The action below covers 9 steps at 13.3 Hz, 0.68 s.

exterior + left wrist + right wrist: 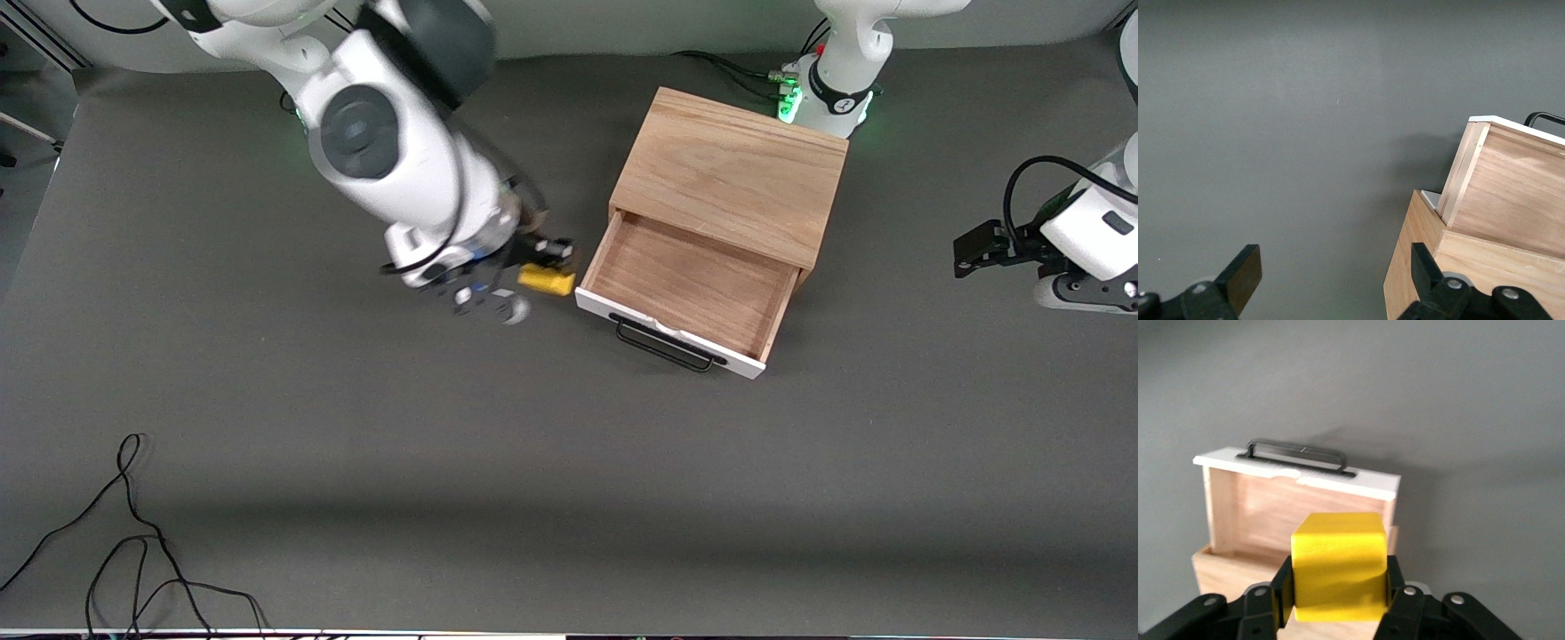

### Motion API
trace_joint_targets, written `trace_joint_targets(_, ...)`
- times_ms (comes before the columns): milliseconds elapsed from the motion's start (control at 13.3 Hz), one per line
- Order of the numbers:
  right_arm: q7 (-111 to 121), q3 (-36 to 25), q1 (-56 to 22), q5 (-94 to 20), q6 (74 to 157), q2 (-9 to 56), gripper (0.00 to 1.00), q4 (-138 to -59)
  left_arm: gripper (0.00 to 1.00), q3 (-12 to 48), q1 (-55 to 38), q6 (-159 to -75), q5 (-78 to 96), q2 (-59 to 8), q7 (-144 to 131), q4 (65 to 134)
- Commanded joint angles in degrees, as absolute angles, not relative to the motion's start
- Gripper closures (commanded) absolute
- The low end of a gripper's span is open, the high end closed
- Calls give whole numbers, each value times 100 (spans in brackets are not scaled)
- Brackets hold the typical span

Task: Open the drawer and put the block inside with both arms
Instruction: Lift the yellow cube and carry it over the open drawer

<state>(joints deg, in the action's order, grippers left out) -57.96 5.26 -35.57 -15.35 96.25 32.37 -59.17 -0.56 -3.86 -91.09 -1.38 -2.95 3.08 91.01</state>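
The right gripper point(544, 267) pinches the block point(547, 280) beside the open drawer point(689, 289) while the left gripper point(1331, 280) waits, fingers spread, near the cabinet point(729, 173).

Drawer point(689, 289) matt wood; block point(1338, 567) smooth yellow.

Both arms point(391, 151) are glossy white with dark grey joint caps, black cables looped alongside; each base point(827, 93) glows green, each hand point(1338, 603) matte black.

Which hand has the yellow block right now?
The right hand, beside the open white-fronted wooden drawer, clamps the small yellow cube; the left hand is open and empty.
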Motion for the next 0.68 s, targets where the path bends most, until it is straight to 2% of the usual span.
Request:
trace_joint_targets(0,-6021,457,-4006,-1337,9983,3638,95,-5572,0,-70,-439,-9044,-193,-246,299,9105)
trace_joint_targets(602,-6538,422,-4974,-422,11143,4622,95,-5581,0,-70,-448,-9044,-193,-246,299,9105)
